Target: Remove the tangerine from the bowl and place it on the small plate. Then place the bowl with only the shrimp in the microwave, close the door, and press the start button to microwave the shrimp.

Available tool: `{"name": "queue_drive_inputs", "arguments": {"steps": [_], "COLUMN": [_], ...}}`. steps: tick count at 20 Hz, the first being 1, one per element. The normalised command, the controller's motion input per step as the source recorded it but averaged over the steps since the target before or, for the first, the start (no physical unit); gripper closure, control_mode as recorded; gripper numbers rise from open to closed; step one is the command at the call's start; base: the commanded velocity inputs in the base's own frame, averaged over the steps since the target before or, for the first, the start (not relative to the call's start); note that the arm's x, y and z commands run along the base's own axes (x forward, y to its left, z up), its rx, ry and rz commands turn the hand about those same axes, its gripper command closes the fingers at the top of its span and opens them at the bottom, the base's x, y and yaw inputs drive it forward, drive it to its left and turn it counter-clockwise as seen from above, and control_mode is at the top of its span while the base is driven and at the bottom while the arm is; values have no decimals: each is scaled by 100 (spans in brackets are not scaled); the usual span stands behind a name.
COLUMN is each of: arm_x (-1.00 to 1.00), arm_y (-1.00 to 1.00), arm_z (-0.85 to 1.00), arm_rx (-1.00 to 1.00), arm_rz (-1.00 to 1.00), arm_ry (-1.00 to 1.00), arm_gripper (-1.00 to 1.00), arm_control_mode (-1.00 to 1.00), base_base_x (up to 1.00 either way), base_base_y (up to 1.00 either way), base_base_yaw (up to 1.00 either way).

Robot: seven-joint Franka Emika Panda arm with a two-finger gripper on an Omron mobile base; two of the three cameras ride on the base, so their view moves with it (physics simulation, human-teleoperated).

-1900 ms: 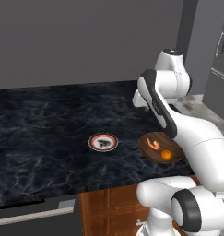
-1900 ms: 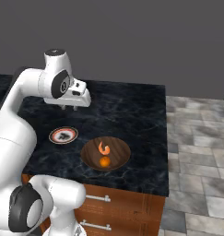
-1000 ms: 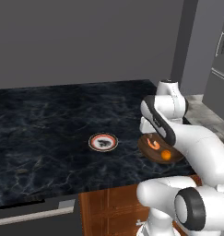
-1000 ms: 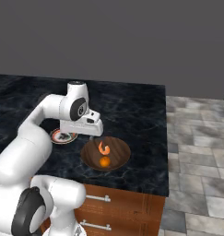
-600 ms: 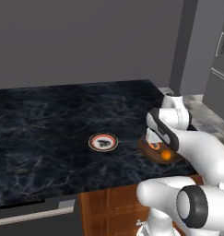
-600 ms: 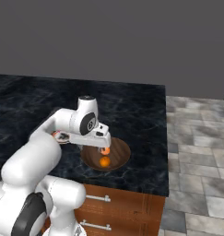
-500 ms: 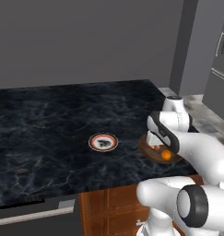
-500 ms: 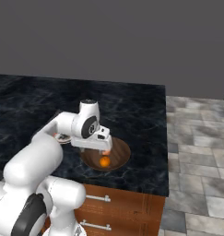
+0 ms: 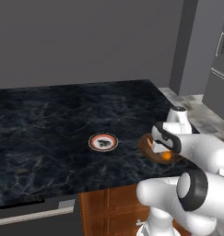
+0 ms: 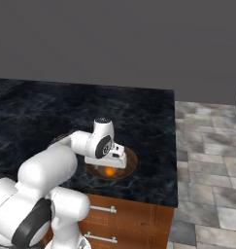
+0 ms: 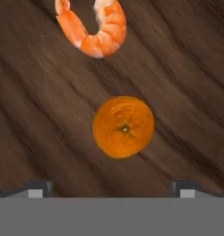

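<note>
A brown wooden bowl (image 9: pixel 145 144) (image 10: pixel 131 162) sits near the counter's front right corner. It holds a curled orange shrimp (image 11: pixel 92 27) and a tangerine (image 11: pixel 123 126) (image 10: pixel 109 171) (image 9: pixel 166 156). My gripper (image 11: pixel 112 189) (image 10: pixel 111 166) points down into the bowl just above the tangerine. It is open wide, one fingertip on each side of the fruit, touching nothing. The small plate (image 9: pixel 103 142), red-ringed with a dark picture in its white middle, lies on the counter left of the bowl. The microwave is out of view.
The black marble counter (image 9: pixel 49 120) stretches left and back from the bowl. Its front edge and right edge (image 10: pixel 175 146) are close to the bowl. Wooden drawers (image 10: pixel 119 219) sit below, with tiled floor (image 10: pixel 207 160) to the right. A grey appliance (image 9: pixel 221 69) stands at the far right.
The arm has swung down from high over the counter to the bowl. The hand has sunk until its open fingers flank the tangerine. Bowl, plate and food have not moved.
</note>
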Motion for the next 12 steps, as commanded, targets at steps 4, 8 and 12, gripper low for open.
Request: {"name": "queue_drive_inputs", "arguments": {"steps": [4, 8, 12], "arm_x": [14, 14, 27], "arm_y": [-21, -9, 0], "arm_z": [-25, -19, -20], "arm_rx": [0, 1, 0], "arm_rz": [0, 0, 0], "arm_ry": [0, 0, 0], "arm_gripper": [-100, -100, -100], "arm_control_mode": [-100, -100, -100], "base_base_x": [0, 0, 0], "base_base_y": [0, 0, 0], "base_base_yaw": [0, 0, 0]}}
